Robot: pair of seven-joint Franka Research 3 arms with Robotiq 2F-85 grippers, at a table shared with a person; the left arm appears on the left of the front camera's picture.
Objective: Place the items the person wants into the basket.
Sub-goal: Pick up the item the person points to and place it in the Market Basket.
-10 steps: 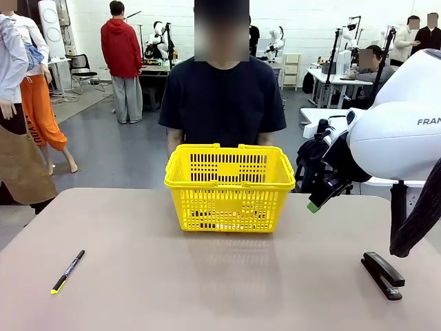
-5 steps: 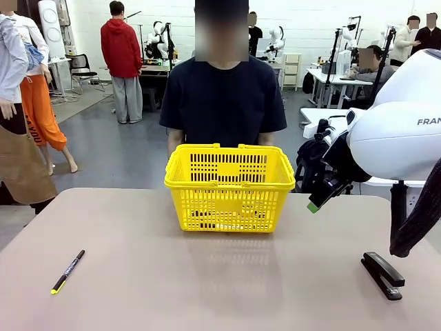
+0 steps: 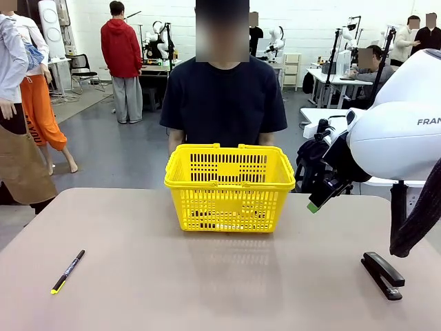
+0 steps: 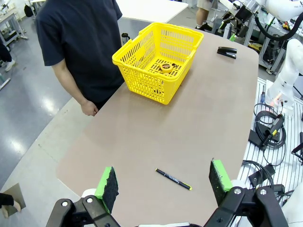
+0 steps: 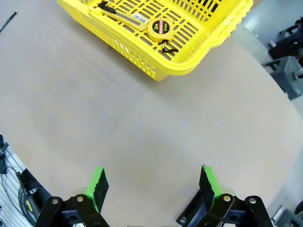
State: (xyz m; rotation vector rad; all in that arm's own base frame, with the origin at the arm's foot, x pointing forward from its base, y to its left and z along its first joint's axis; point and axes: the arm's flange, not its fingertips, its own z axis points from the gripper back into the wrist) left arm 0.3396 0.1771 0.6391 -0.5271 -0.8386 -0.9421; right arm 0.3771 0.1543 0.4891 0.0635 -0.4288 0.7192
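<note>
- The bright yellow slotted plastic shopping basket stands at the worktop's far edge, long axis across, before the person in a navy T-shirt.
- Inside lie the round yellow tape measure and yellow-and-black utility knife.
- Left hand and right hand are both released, holding nothing.

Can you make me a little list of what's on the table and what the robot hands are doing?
basket: yellow basket at the far side of the table, in front of the person
in basket: tape measure and utility knife
outside basket: pen with yellow tip and black stapler, both on the table
left gripper: open, empty, above the table near the pen
right gripper: open, empty, above the table
</note>
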